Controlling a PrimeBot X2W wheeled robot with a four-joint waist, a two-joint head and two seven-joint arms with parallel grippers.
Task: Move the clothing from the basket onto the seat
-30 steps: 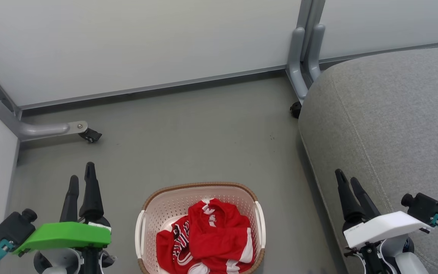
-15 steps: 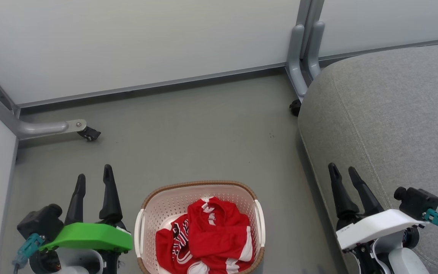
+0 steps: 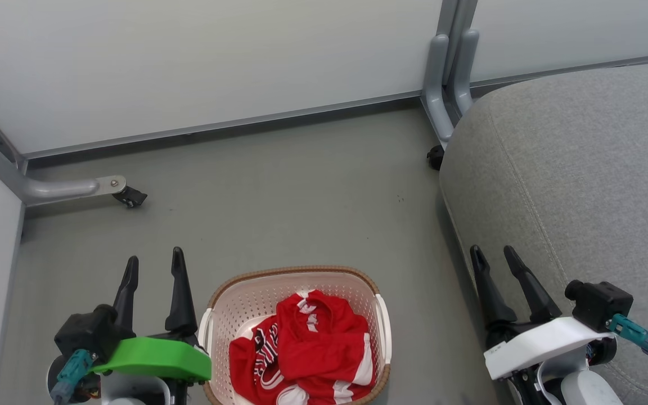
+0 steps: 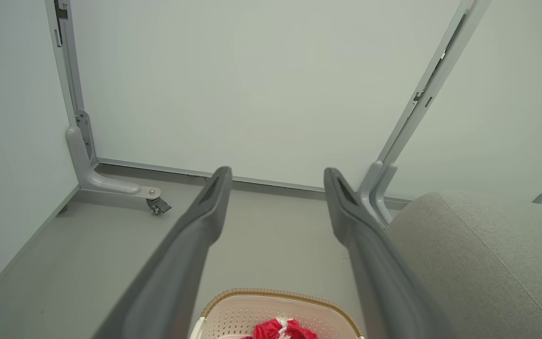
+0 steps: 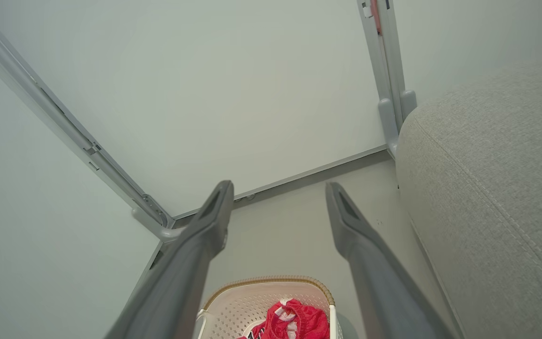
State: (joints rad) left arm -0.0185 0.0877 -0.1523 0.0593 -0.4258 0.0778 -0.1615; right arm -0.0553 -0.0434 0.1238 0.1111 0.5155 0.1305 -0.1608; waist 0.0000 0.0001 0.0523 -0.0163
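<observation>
The red clothing [image 3: 307, 351] with white trim lies crumpled in the cream perforated basket [image 3: 234, 304] on the floor at the bottom centre of the head view. The clothing [image 4: 282, 329] and basket [image 4: 233, 315] peek in at the bottom of the left wrist view, and the clothing [image 5: 294, 320] and basket [image 5: 233, 301] likewise in the right wrist view. The grey seat [image 3: 583, 169] fills the right side. My left gripper [image 3: 154, 260] stands open just left of the basket, holding nothing. My right gripper [image 3: 491, 252] is open beside the seat's edge, holding nothing.
Pale partition walls close the back and left. A grey metal foot with a caster [image 3: 127, 197] lies on the floor at left, and another upright bracket with a caster [image 3: 436, 157] stands by the seat's far corner. Bare grey floor [image 3: 301, 191] stretches beyond the basket.
Both arms have swung inward toward the basket: the left gripper moved right, the right gripper moved left. Both stay open. The clothing and basket have not moved.
</observation>
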